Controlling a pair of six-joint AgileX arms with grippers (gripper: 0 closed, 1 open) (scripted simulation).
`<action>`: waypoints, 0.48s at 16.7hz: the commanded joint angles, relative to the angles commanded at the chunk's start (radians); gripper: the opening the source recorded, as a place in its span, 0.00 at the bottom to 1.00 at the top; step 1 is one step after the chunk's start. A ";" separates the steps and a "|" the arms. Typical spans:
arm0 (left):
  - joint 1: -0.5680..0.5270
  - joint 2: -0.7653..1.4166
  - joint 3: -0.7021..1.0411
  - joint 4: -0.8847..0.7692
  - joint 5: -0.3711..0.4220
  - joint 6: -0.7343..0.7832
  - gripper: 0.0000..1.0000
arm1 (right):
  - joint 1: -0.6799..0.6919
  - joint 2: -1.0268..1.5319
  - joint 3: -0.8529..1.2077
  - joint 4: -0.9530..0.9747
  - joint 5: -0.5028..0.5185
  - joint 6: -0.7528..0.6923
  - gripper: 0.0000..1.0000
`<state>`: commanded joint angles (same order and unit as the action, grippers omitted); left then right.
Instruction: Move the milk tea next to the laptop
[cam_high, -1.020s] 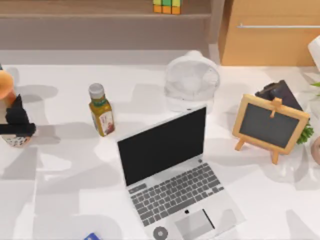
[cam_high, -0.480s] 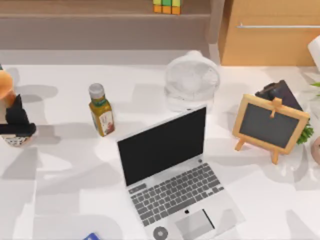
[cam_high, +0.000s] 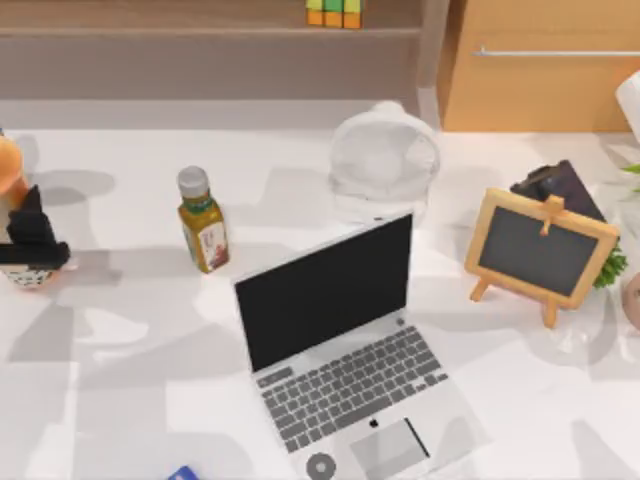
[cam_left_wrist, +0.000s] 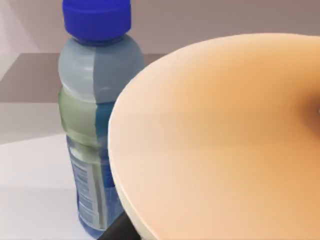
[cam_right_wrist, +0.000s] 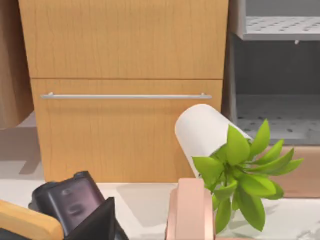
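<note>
Left gripper (cam_high: 30, 240) is at the far-left edge of the table (cam_high: 140, 330), closed around the milk tea (cam_high: 12, 170); the dark fingers sit on the cup's lower part, just above the pearls. Cup stands upright at that left edge, well apart from the laptop (cam_high: 350, 350), which is open in the middle of the table with its screen facing front. Small yellow-green bottle (cam_high: 203, 222) stands between the cup and the laptop. Left wrist view: the cup's cream-orange wall (cam_left_wrist: 220, 145) up close, with a blue-capped water bottle (cam_left_wrist: 95, 120) just beside it. White fan (cam_high: 383, 160) behind the laptop, chalkboard (cam_high: 540, 250) on the right. Right arm: can't tell its gripper state; its wrist view faces the wooden drawer (cam_right_wrist: 125, 100), a green plant (cam_right_wrist: 240, 170) and a white roll (cam_right_wrist: 207, 132).
</note>
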<state>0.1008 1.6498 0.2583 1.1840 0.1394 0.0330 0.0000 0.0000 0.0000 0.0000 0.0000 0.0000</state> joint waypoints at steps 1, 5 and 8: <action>0.000 -0.007 0.002 -0.007 0.000 0.000 0.00 | 0.000 0.000 0.000 0.000 0.000 0.000 1.00; 0.000 -0.004 -0.001 -0.005 0.000 0.002 0.00 | 0.000 0.000 0.000 0.000 0.000 0.000 1.00; -0.020 -0.010 0.038 0.020 -0.027 -0.015 0.00 | 0.000 0.000 0.000 0.000 0.000 0.000 1.00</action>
<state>0.0811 1.6395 0.2962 1.2044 0.1129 0.0185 0.0000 0.0000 0.0000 0.0000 0.0000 0.0000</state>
